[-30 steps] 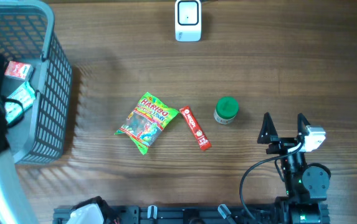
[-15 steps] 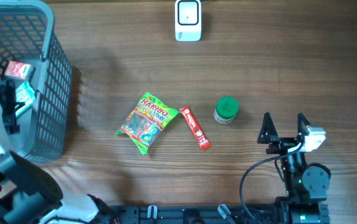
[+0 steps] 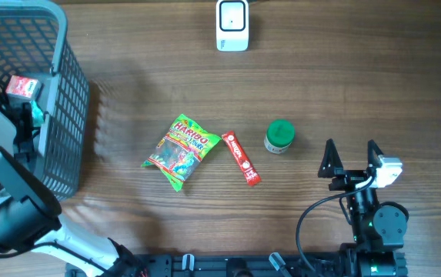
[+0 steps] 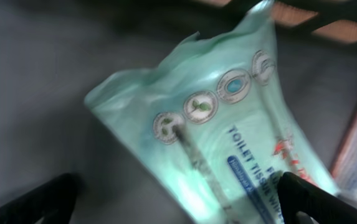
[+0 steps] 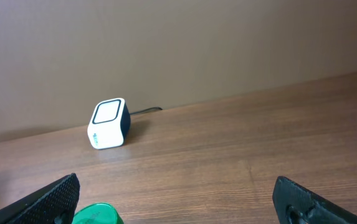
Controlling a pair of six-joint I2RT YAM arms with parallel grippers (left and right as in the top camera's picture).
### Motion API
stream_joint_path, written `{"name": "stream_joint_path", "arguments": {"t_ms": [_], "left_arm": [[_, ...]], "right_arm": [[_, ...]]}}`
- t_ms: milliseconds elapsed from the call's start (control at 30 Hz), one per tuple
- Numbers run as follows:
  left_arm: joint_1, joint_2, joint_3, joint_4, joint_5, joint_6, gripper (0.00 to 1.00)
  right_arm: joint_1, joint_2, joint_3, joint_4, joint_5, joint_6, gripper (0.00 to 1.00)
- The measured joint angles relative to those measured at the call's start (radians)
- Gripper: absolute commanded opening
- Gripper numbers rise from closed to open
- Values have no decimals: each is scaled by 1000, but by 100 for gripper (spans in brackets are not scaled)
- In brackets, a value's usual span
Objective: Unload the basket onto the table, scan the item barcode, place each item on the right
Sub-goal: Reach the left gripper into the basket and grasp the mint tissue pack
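My left gripper hangs open inside the grey basket, just over a pale green toilet tissue pack. Its black fingertips straddle the pack's lower end without closing on it. From overhead, the left gripper is visible inside the basket. A red and white box lies beside the pack. The white barcode scanner stands at the table's far edge, and the right wrist view also shows the scanner. My right gripper rests open and empty near the front right.
On the wood table lie a Haribo bag, a red stick packet and a green-capped jar. The jar's lid sits to the left of the right gripper's left finger. The basket's mesh walls enclose the left gripper.
The left arm has swung over the basket's near side and its wrist has shifted inside the basket. The right arm and the table items have not moved.
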Motion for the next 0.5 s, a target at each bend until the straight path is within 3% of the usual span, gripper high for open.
{"name": "stream_joint_path", "arguments": {"t_ms": [33, 67, 100, 300, 500], "left_arm": [[0, 2, 2, 14, 3, -1, 50], [0, 9, 4, 19, -2, -4, 18], [0, 15, 8, 23, -6, -2, 5], [3, 21, 26, 56, 11, -7, 4], [3, -21, 23, 32, 33, 86, 4]], "right_arm": [[0, 0, 0, 0, 0, 0, 100], [0, 0, 0, 0, 0, 0, 100], [0, 0, 0, 0, 0, 0, 100], [0, 0, 0, 0, 0, 0, 100], [0, 0, 0, 0, 0, 0, 100]]}}
